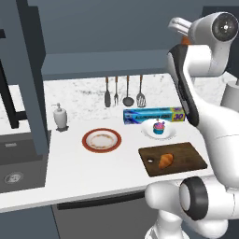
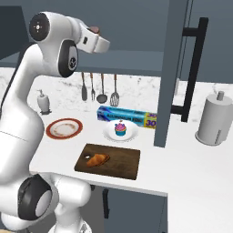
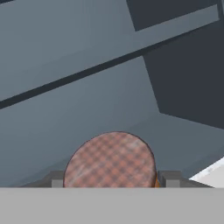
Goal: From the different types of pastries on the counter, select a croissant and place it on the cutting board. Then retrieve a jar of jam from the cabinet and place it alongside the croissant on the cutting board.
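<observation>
Reaching high into the dark blue-grey cabinet (image 3: 87, 65), the robot's pincer (image 3: 111, 181) is straddling the jar of jam (image 3: 110, 159), whose checked reddish lid is sitting squarely between the two fingertips (image 3: 56, 179) in the hand view. The tips are flanking the lid on either side and are closed on it, holding the jar up off the shelf. In the base views a small reddish-orange spot of the jar is peeking out at the hand, up near the cabinet's lower ledge. The second half of the job seems to be under way: fetching the jam. Below and nearer, the croissant (image 1: 165, 161) is already lying on the cutting board (image 1: 186, 151), at the near right of the desk (image 1: 84, 172). Just beyond the board, the cupcake (image 1: 159, 127) is resting on its white plate. The next move is likely calling for a move out of the cabinet with the jar, then a descent to the bare stretch of board beside the croissant.
</observation>
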